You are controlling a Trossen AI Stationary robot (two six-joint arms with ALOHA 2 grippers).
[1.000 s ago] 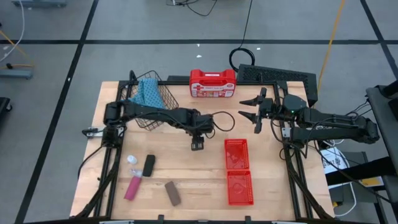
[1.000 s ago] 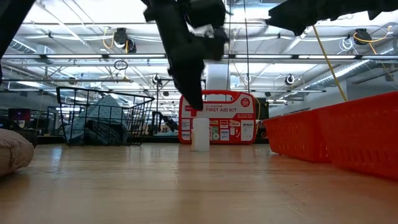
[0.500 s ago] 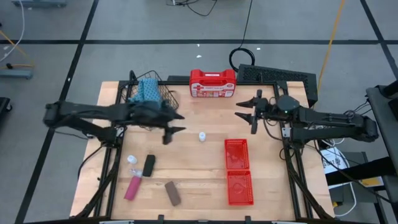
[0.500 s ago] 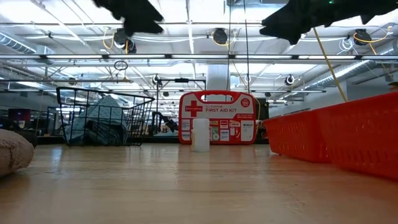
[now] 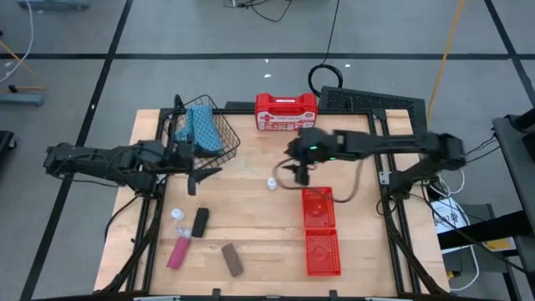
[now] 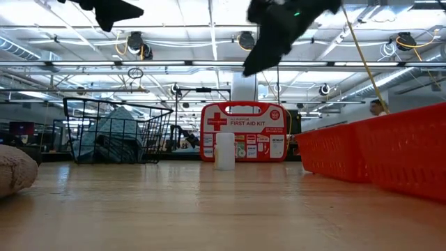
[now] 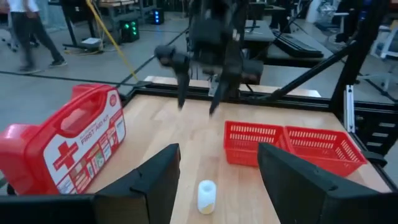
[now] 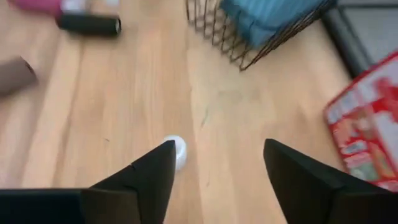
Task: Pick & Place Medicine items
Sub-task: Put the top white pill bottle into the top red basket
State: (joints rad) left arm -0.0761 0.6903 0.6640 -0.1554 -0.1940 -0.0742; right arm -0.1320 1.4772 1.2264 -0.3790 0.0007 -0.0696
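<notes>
One white bottle [image 5: 272, 183] stands upright on its base at the table's middle, also seen as the bottle [image 6: 224, 151] in the low view. My right gripper [image 5: 295, 171] hangs open above and just right of it, tipped downward; the bottle [image 8: 176, 150] shows beside one fingertip, untouched. My left gripper [image 5: 205, 179] is open at the left, raised, pointing toward the bottle [image 7: 206, 196]. Near the front left lie another white bottle [image 5: 177, 215], a black piece [image 5: 200, 221], a pink piece [image 5: 178, 251] and a brown piece [image 5: 231, 260].
Two red baskets [image 5: 318, 206] [image 5: 323, 252] stand end to end right of the middle. A red first aid case [image 5: 286, 113] stands at the far edge. A wire basket [image 5: 219, 142] holding a blue cloth [image 5: 199, 124] is at the far left.
My left gripper has risen from the white bottle at the table's middle and drawn back toward the left edge, tipping up toward level. The bottle stays standing where it was. My right gripper has swung from the right side toward the middle, tipping downward over the bottle.
</notes>
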